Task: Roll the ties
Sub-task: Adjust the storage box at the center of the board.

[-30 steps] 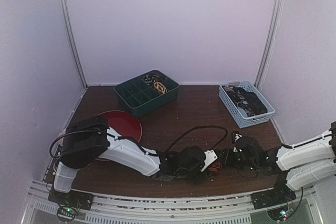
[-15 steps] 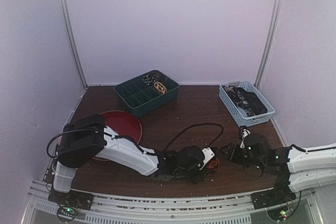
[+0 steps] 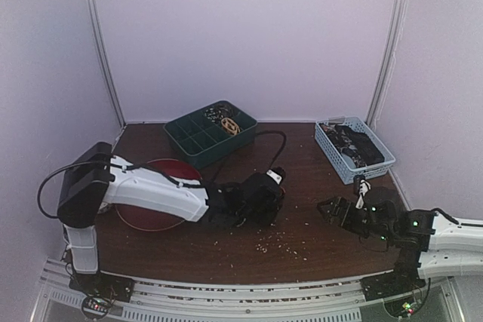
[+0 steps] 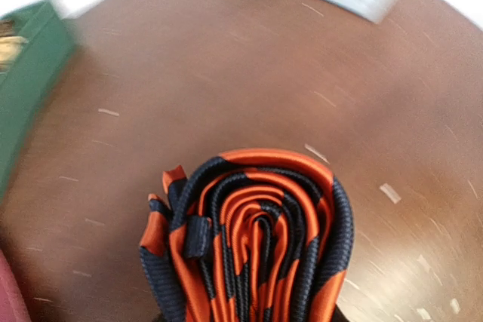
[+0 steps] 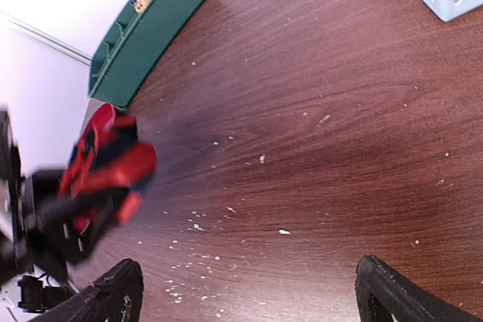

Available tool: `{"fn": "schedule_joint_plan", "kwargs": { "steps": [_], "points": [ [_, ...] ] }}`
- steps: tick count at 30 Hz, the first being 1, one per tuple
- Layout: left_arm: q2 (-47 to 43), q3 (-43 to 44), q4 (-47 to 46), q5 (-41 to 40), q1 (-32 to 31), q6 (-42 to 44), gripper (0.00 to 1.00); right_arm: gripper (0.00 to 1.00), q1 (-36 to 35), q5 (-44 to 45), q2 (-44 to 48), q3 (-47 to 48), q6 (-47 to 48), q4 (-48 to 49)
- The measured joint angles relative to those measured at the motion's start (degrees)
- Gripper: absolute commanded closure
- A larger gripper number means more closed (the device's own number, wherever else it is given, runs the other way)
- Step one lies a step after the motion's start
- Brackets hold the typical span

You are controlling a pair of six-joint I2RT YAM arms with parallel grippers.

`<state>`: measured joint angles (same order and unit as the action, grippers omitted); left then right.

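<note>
An orange-red and dark-striped tie (image 4: pixel 253 235), rolled into a tight coil, fills the left wrist view. My left gripper (image 3: pixel 264 192) is shut on it, and the coil hides its fingers. The same coil (image 5: pixel 106 164) shows blurred at the left of the right wrist view, above the table. My right gripper (image 5: pixel 249 295) is open and holds nothing. It hovers over the bare wood, to the right of the coil. A tan coiled tie (image 3: pixel 230 126) and a dark patterned one (image 3: pixel 217 113) sit in the green tray (image 3: pixel 198 141). More dark ties (image 3: pixel 353 147) lie in the blue basket (image 3: pixel 338 162).
A red plate (image 3: pixel 155 209) lies at the left under my left arm. Pale crumbs (image 3: pixel 275 240) are scattered over the wooden table near the front. A black cable (image 3: pixel 264 141) arcs up from my left wrist towards the green tray.
My left gripper has carried the rolled tie from the front middle back and to the left. My right gripper has let go, opened wide and drawn back to the right.
</note>
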<state>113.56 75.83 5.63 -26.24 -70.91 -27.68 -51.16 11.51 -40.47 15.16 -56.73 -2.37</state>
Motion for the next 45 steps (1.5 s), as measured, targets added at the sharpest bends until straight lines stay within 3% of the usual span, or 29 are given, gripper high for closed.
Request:
{"fn": "schedule_joint_plan", "kwargs": {
  "steps": [11,19,26,45],
  "points": [
    [-1.09,16.61,11.41,-11.39,21.33,-6.45,0.76,0.0,0.0,-2.14,3.85,7.58,3.1,-7.85],
    [9.64,26.36,17.38,-15.82,30.21,-10.56,0.78,0.0,0.0,-2.95,4.48,10.82,5.22,-12.94],
    [17.88,31.8,22.23,-16.2,33.92,-13.46,0.78,0.0,0.0,-2.93,5.11,10.84,5.6,-14.69],
    [16.72,28.17,19.65,-14.21,35.69,-21.27,0.79,0.0,0.0,-2.97,0.02,10.84,5.99,-13.14]
  ]
}}
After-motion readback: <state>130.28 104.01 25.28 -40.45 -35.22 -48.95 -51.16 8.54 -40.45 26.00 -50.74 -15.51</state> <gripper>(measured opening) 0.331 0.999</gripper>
